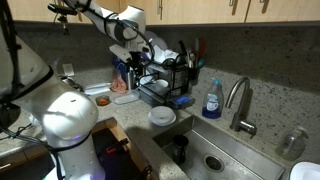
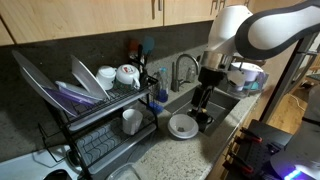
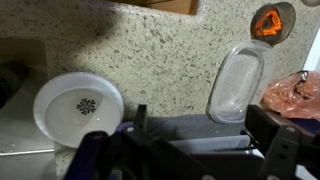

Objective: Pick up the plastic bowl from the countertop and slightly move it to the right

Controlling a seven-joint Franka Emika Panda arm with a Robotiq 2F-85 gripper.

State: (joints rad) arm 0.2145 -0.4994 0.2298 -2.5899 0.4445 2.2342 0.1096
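The plastic bowl point(image 3: 240, 82) is a pale, translucent shallow dish lying on the speckled countertop point(image 3: 160, 50), just beyond my right finger in the wrist view. My gripper point(image 3: 200, 135) is open and empty, with its dark fingers spread wide at the bottom of that view, short of the bowl. The gripper also shows in both exterior views point(image 1: 133, 68) point(image 2: 200, 100), hanging high over the countertop point(image 2: 160, 160). I can pick out the bowl in the first exterior view.
The larger white round dish point(image 3: 78, 105) point(image 1: 162, 117) point(image 2: 182, 126) lies left of the gripper. An orange dish point(image 3: 272, 20) and a crumpled pink thing point(image 3: 295, 95) lie near the bowl. A loaded dish rack point(image 2: 100, 110), sink point(image 1: 215, 155), faucet point(image 1: 238, 105) and blue soap bottle point(image 1: 212, 100) stand nearby.
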